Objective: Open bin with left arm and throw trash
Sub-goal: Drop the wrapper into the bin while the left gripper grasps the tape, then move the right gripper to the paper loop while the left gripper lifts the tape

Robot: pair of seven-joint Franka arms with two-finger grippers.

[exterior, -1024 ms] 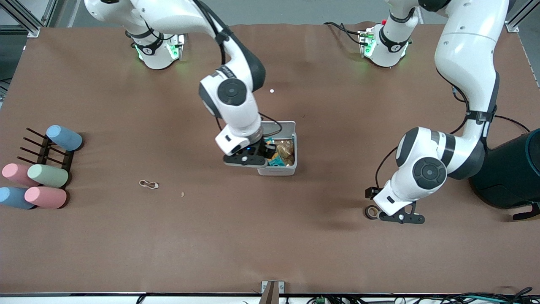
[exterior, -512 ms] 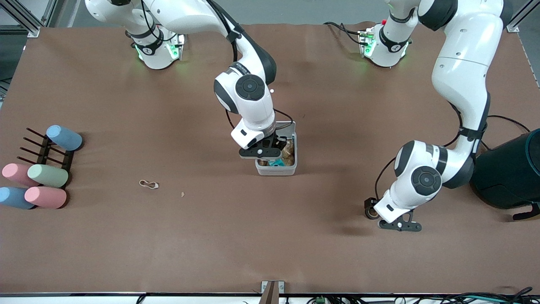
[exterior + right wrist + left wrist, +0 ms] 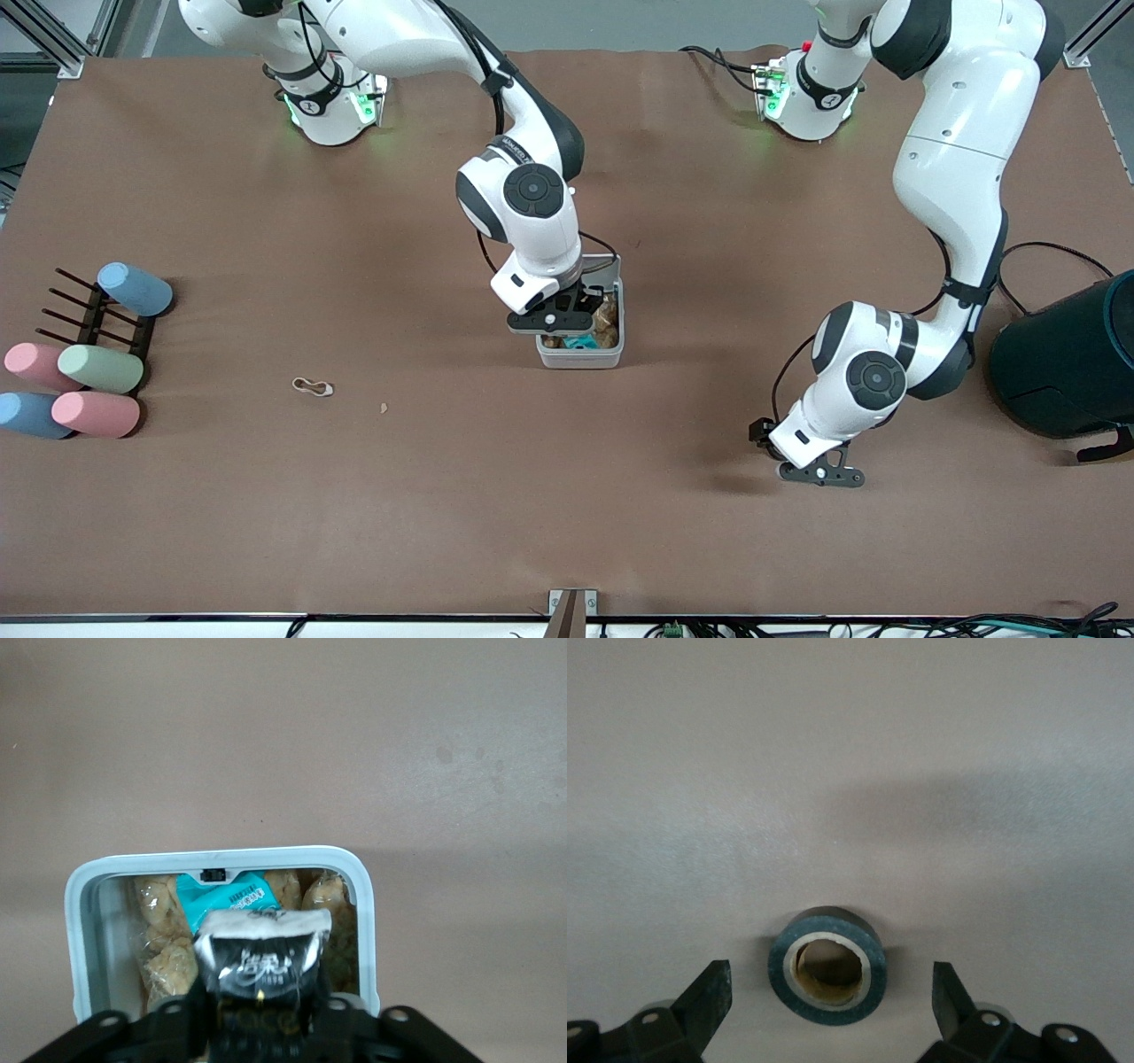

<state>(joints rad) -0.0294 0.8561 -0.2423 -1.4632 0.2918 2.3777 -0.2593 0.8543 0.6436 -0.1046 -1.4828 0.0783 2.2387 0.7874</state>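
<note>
Toward the left arm's end of the tabletop [image 3: 567, 496] stands a dark cylinder [image 3: 1067, 363]. Mid-table, the bin [image 3: 580, 354] sits open, packed with clear-bagged snacks and a teal packet [image 3: 226, 897]. Over it, the right gripper [image 3: 556, 321] has a dark wrapper [image 3: 261, 970] with unreadable white lettering between its fingers. Spread wide, the left gripper [image 3: 828, 1001] straddles the tape roll [image 3: 827, 964]. A rubber band [image 3: 312, 386] lies near pastel cups [image 3: 84, 377].
</note>
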